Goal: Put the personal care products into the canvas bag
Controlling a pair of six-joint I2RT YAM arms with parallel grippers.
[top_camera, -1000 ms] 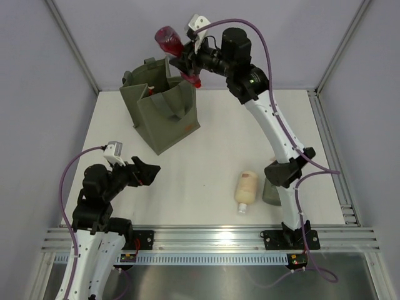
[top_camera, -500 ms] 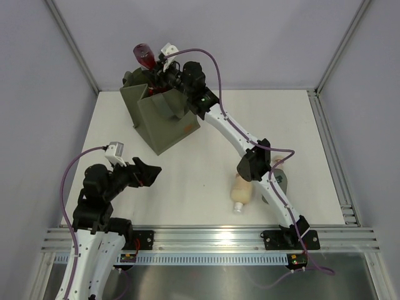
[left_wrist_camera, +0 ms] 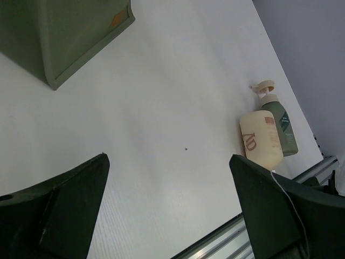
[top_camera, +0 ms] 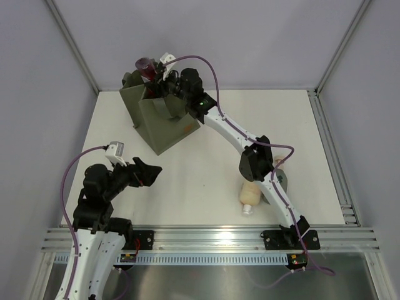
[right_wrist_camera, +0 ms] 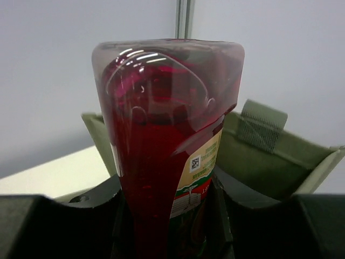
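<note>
The olive-green canvas bag (top_camera: 164, 115) stands open at the back left of the table. My right gripper (top_camera: 164, 80) is shut on a dark red bottle (top_camera: 147, 67) and holds it over the bag's open mouth; the bottle fills the right wrist view (right_wrist_camera: 161, 140), with the bag's rim (right_wrist_camera: 280, 156) behind it. A cream bottle (top_camera: 250, 197) lies on the table at the right, beside a grey-green pump bottle (top_camera: 280, 181) partly hidden by the right arm. Both show in the left wrist view, cream (left_wrist_camera: 260, 139) and grey-green (left_wrist_camera: 282, 129). My left gripper (top_camera: 147, 172) is open and empty at the near left.
The bag's corner with its orange-brown patch (left_wrist_camera: 116, 20) shows at the top left of the left wrist view. A metal rail (top_camera: 212, 237) runs along the table's near edge. Grey walls and frame posts (top_camera: 72, 47) close in the back and sides.
My right arm has swung left from beside the bag and lowered the dark red bottle toward the bag's mouth. The cream bottle has shifted slightly. The left arm has not moved.
</note>
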